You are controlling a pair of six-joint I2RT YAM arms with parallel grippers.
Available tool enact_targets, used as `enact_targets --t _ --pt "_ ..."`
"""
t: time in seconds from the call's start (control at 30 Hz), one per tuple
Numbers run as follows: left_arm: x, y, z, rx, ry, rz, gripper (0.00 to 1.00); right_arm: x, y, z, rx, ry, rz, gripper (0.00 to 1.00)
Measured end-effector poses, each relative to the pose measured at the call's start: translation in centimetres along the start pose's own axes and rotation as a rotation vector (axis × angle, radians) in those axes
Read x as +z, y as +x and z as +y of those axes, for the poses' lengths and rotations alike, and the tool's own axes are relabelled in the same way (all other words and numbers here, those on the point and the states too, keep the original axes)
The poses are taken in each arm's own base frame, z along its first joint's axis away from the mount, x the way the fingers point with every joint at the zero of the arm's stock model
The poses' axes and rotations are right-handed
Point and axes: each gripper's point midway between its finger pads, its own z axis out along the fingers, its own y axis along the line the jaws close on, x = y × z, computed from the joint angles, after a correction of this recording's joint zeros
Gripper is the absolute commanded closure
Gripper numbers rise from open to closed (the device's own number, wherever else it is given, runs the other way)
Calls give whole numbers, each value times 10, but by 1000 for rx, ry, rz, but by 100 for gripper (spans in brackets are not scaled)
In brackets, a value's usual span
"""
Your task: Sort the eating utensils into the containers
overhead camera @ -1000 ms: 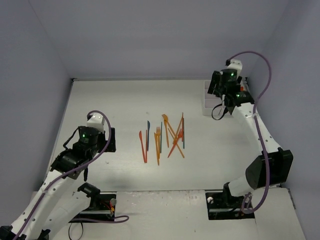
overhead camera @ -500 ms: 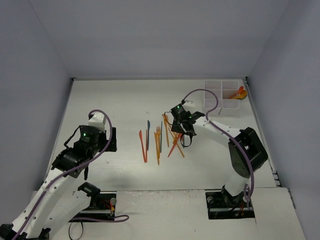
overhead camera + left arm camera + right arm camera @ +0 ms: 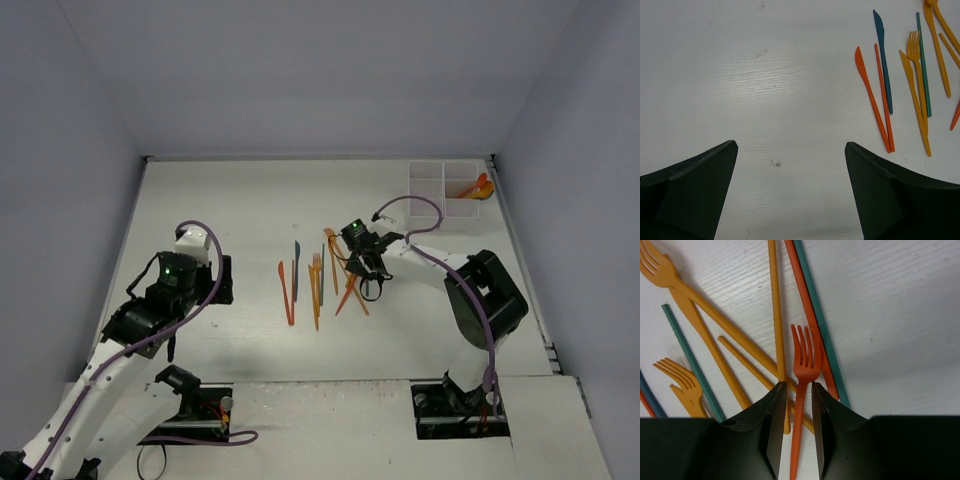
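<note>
Now: right claw [image 3: 797,386] narrow, astride the handle of the red fork [image 3: 804,352], grip not confirmable; left claw [image 3: 790,144] wide, empty. Fork likely light, thin, stiff, slippery; pinch mid-handle off the desk [image 3: 900,315].

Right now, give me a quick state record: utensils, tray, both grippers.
loose utensils: orange, red and teal pieces, mid-table, some crossing
tray: far right corner; a few orange-red pieces in its far right compartment
left gripper: open, empty, over bare table left of the loose utensils
right gripper: down among the loose utensils, jaws narrow either side of the red fork handle; grip not confirmed
sorting: mostly not done
</note>
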Motion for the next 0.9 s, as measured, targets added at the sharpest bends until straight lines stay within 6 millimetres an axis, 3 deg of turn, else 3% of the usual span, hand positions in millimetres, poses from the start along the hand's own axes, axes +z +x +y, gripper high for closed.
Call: enact_targets --t 0.2,0.4,0.53,0.8,0.9 --pt "0 0 0 0 0 0 13 7 13 -12 8 30 19 79" --pt "0 0 0 1 0 1 13 9 13 -11 14 24 10 85" --pt "1 1 0 2 -1 5 13 9 12 -10 12 19 8 100" --pt "2 1 0 3 -2 9 13 6 13 -7 -40 6 3 100" --pt "2 2 0 3 -2 10 13 -5 2 3 -81 -27 -26 100"
